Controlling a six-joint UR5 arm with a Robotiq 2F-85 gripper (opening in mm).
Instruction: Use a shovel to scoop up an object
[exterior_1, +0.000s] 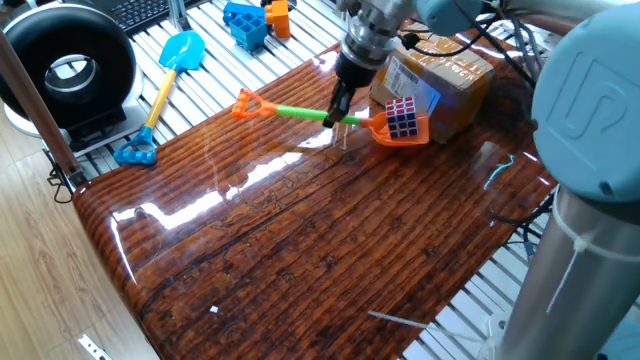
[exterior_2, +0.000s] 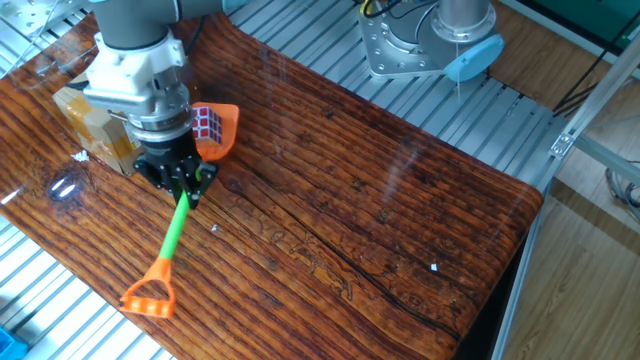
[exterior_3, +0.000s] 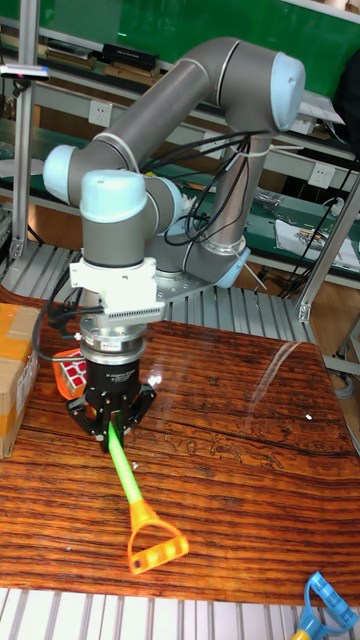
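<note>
One arm in play: gripper (exterior_2: 181, 186) had its jaws clamped on the green shaft of the shovel (exterior_1: 300, 112), just behind the blade. Shovel sat lifted clear of the desk (exterior_1: 300, 230), orange handle sticking out away from the arm. Rubik's cube (exterior_1: 402, 116) rode on the orange scoop, slightly tilted, right next to the cardboard box (exterior_1: 445, 85); touching or not, couldn't tell. Blue shovel (exterior_1: 165, 85) lay well apart on the slatted surface beside the desk, near the black round unit (exterior_1: 65, 65).
</note>
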